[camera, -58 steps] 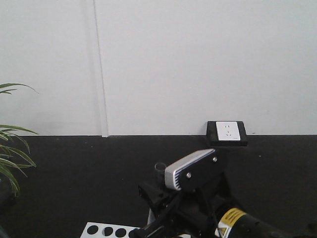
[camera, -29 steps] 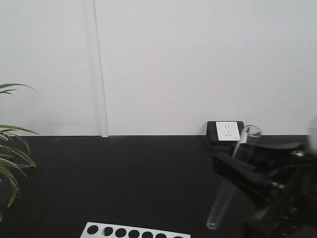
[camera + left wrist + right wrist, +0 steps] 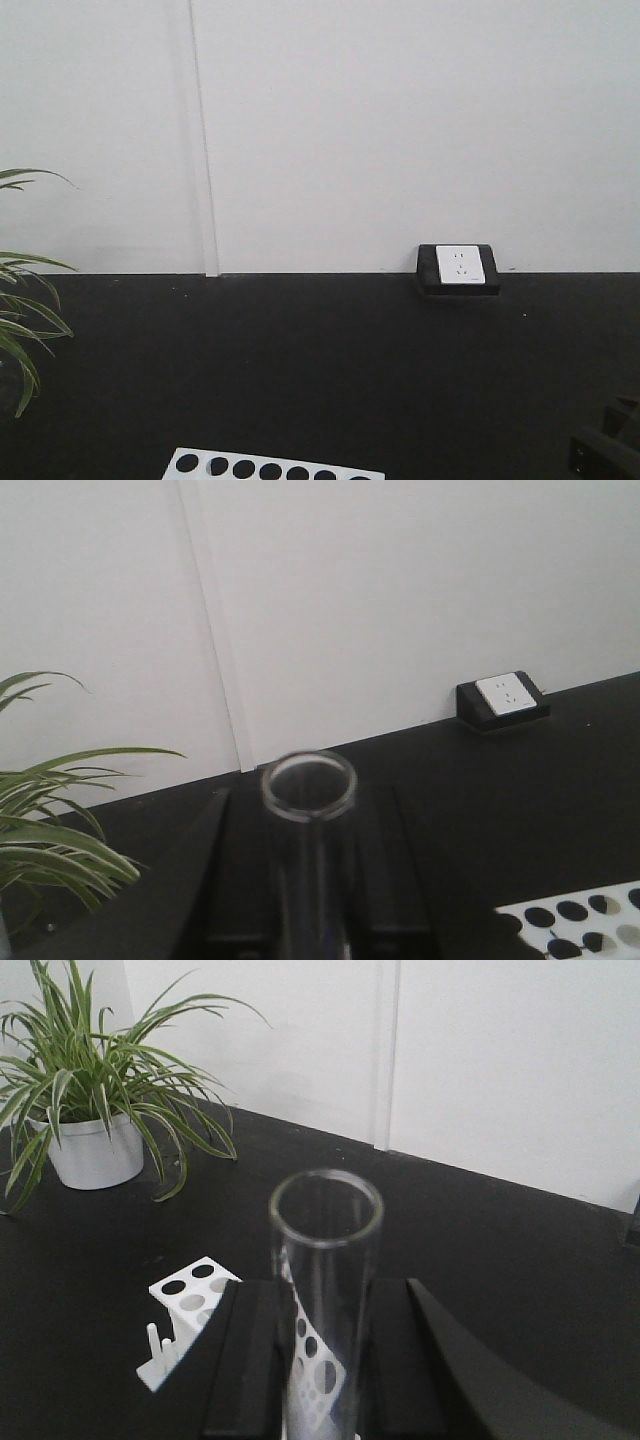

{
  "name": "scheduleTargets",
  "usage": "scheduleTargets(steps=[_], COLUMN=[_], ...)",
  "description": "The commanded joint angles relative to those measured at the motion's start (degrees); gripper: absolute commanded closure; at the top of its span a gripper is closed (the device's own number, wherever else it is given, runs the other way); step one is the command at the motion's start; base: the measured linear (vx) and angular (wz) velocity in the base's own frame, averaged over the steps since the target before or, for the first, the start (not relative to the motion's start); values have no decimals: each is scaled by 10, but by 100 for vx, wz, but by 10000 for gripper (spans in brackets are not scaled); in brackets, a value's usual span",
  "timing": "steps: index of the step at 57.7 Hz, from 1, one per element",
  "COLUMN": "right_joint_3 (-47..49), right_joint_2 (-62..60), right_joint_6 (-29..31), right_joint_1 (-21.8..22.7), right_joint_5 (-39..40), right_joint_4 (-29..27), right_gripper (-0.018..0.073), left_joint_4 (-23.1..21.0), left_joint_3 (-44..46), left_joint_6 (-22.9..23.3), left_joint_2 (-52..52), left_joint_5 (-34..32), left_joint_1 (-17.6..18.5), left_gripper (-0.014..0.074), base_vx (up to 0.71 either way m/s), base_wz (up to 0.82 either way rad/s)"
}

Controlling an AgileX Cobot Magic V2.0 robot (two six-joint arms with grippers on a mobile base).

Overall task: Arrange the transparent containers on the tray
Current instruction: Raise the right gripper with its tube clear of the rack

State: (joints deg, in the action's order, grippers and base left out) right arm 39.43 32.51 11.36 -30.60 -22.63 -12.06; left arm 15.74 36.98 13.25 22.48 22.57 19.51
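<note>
A clear glass test tube (image 3: 309, 786) stands upright between the black fingers of my left gripper (image 3: 310, 825), which is shut on it; its flared rim points toward the camera. A second clear test tube (image 3: 326, 1250) is held the same way in my right gripper (image 3: 325, 1320), also shut on it. In the front view only a black corner of an arm (image 3: 605, 452) shows at the bottom right, and no tube is seen there. The tray, the white rack with round holes, is in view in every frame.
A white rack with round holes (image 3: 190, 1300) stands on the black table (image 3: 300, 370), also visible as the rack (image 3: 270, 467) and the rack (image 3: 585, 920). A potted plant (image 3: 95, 1090) sits at one end. A wall outlet (image 3: 459, 266) is at the back edge.
In the front view an arm holding a tube swung from bottom centre to the right and dropped almost out of frame; only its corner remains.
</note>
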Motion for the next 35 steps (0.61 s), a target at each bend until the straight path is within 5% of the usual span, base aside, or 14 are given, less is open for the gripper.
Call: scheduleTargets(steps=[1,35], right_joint_3=[16,16], right_joint_2=[-1,-1], right_joint_6=[6,6], right_joint_1=[3,3], right_joint_5=[72,69], right_joint_4=[3,0], right_gripper=[495,495], left_joint_4=[7,7], left_joint_3=[12,4], left_joint_6=[0,3], left_joint_2=[0,1], left_joint_5=[-44,-22], left_joint_1=[3,3], left_gripper=[521,521], base_vx=[0,0], base_wz=[0,0])
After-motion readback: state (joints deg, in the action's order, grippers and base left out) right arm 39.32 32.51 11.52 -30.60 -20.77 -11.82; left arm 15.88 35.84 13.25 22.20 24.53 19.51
